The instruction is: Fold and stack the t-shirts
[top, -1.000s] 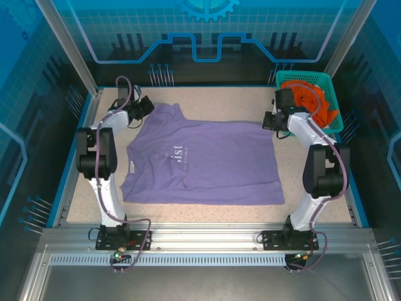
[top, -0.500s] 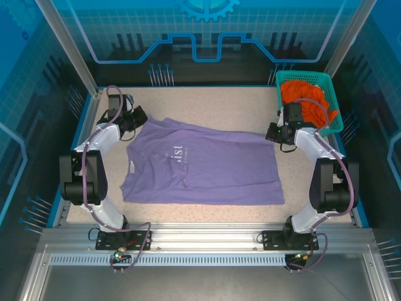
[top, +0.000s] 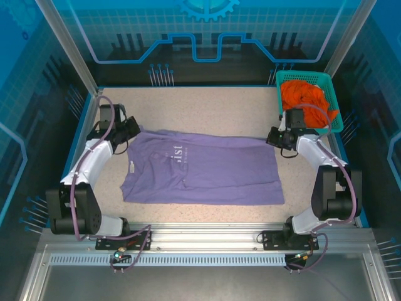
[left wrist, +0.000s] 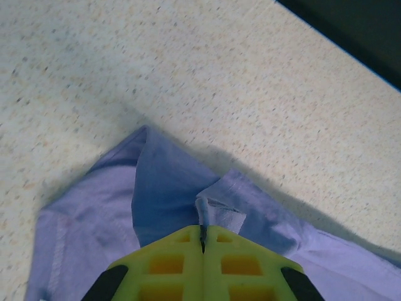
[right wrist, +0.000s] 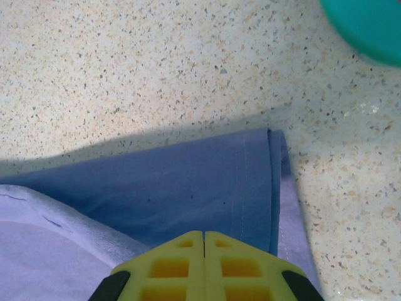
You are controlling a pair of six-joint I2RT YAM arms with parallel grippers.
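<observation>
The soft lavender-purple t-shirt (top: pixel 207 168) with white chest lettering lies on the speckled beige table (top: pixel 207 106). Its long axis runs left to right, neck end leftward and hem rightward. The left gripper (top: pixel 128 133) has its yellow-green fingers (left wrist: pixel 169 257) clamped on cloth at the shirt's far-left corner. The right gripper (top: pixel 276 138) is closed at the far-right hem corner, apparently pinching the fold. The crumpled bright orange t-shirt (top: pixel 304 95) sits in the teal plastic mesh basket (top: pixel 304 74), far right.
</observation>
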